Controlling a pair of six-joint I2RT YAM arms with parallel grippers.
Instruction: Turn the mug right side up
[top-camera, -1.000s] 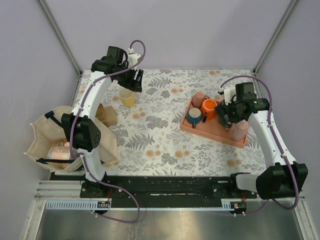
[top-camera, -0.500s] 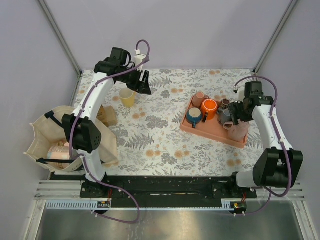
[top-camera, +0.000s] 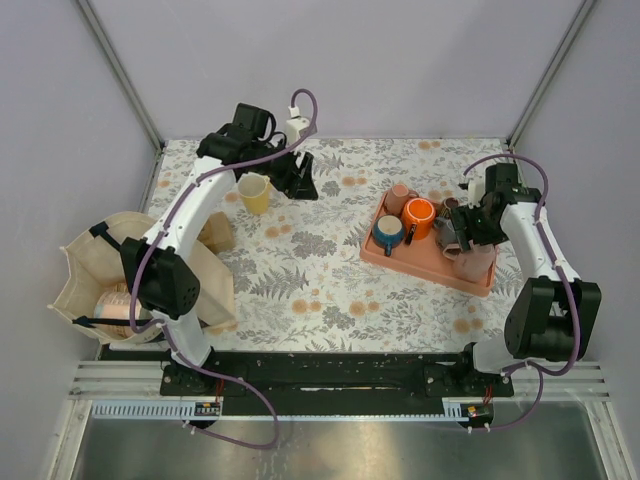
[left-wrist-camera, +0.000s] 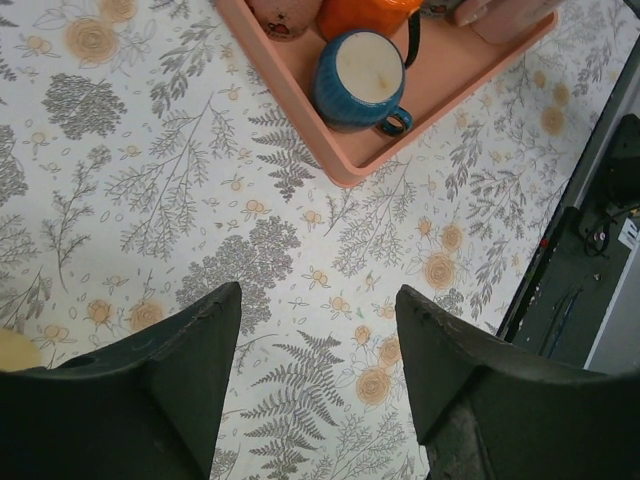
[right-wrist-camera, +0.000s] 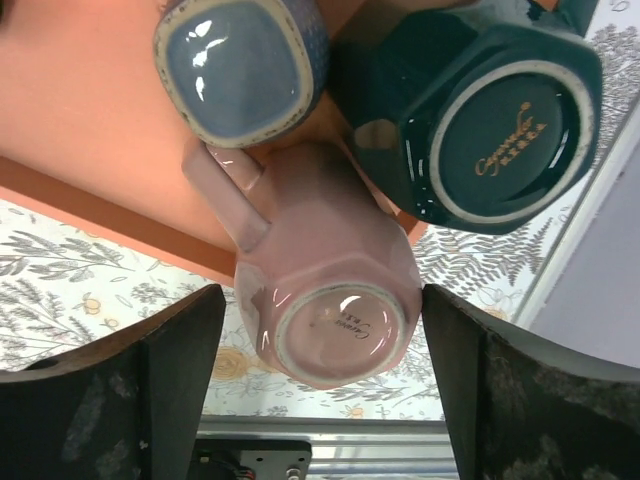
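A pink mug (right-wrist-camera: 335, 300) stands upside down at the edge of the orange tray (right-wrist-camera: 80, 130), its base toward the right wrist camera and its handle pointing up-left. My right gripper (right-wrist-camera: 322, 295) is open, one finger on each side of that mug, with narrow gaps showing. From above, the right gripper (top-camera: 462, 238) hovers over the pink mug (top-camera: 478, 262) at the tray's right end. My left gripper (top-camera: 303, 180) is open and empty above the floral cloth, right of a yellow cup (top-camera: 253, 192).
Beside the pink mug, a dark green mug (right-wrist-camera: 480, 110) and a blue-grey mug (right-wrist-camera: 240, 65) also stand base up. A blue mug (left-wrist-camera: 362, 75) and an orange mug (top-camera: 418, 215) sit upside down on the tray (top-camera: 420, 268). A cloth bag (top-camera: 100, 280) lies at the left.
My right gripper has swung back over the tray's right end and now straddles the pink mug. The left gripper has drifted right, away from the yellow cup.
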